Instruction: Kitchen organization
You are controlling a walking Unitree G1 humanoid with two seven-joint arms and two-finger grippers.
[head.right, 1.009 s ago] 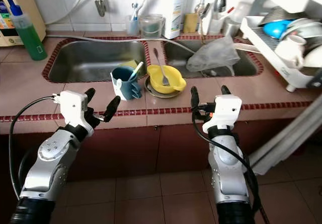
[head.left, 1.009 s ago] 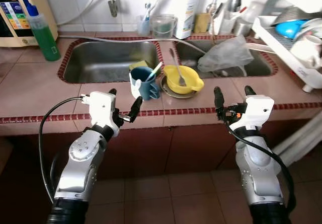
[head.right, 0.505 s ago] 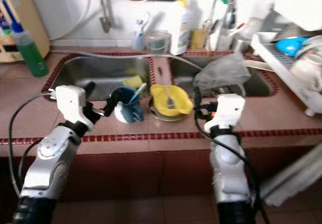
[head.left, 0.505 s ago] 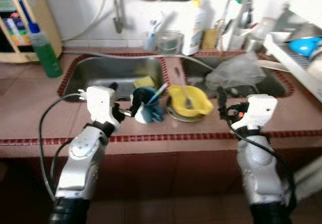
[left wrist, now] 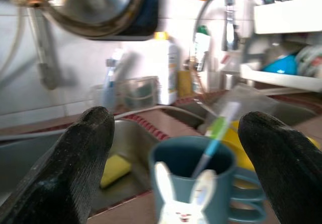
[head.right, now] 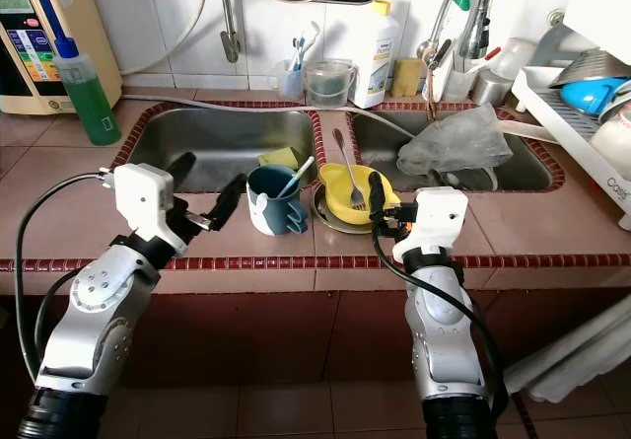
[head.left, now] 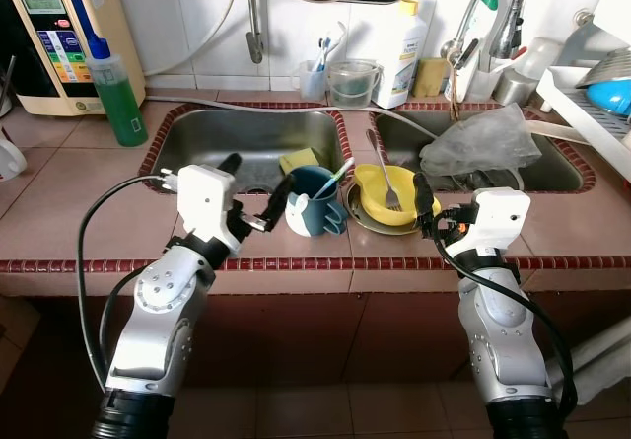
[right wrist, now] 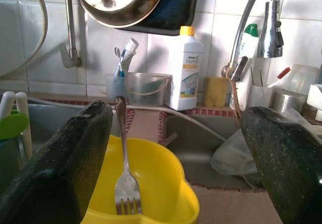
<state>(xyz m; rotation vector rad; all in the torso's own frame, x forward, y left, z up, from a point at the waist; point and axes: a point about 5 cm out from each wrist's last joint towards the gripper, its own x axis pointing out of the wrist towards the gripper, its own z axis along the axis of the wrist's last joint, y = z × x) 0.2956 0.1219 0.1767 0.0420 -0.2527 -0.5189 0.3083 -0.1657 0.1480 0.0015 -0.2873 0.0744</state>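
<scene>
1 blue mug (head.left: 314, 200) w/ a bunny face, upright on the tiled tabletop (head.left: 79, 202), in front of the left sink basin's right end. Its handle points right, toward the yellow bowl (head.left: 385, 184) just beside it. 1 toothbrush (head.left: 333, 177) stands in the mug, long axis leaning up & to the right. 1 yellow bowl, sitting on a metal plate; 1 fork (head.left: 386, 175) in it, tines down in the bowl, handle running far & slightly left.

Left claw (head.left: 254, 194) spread wide, near-left of the mug, fingers level w/ it, not touching. Right claw (head.right: 376, 198) spread wide too per wrist view, just near-right of the bowl, empty.

1 yellow sponge (head.left: 299, 158) at the left basin's right edge. 1 clear plastic bag (head.left: 481, 141) over the right basin. 1 green bottle (head.left: 118, 96) far left, 1 white bottle (head.left: 405, 40) at the far wall.
</scene>
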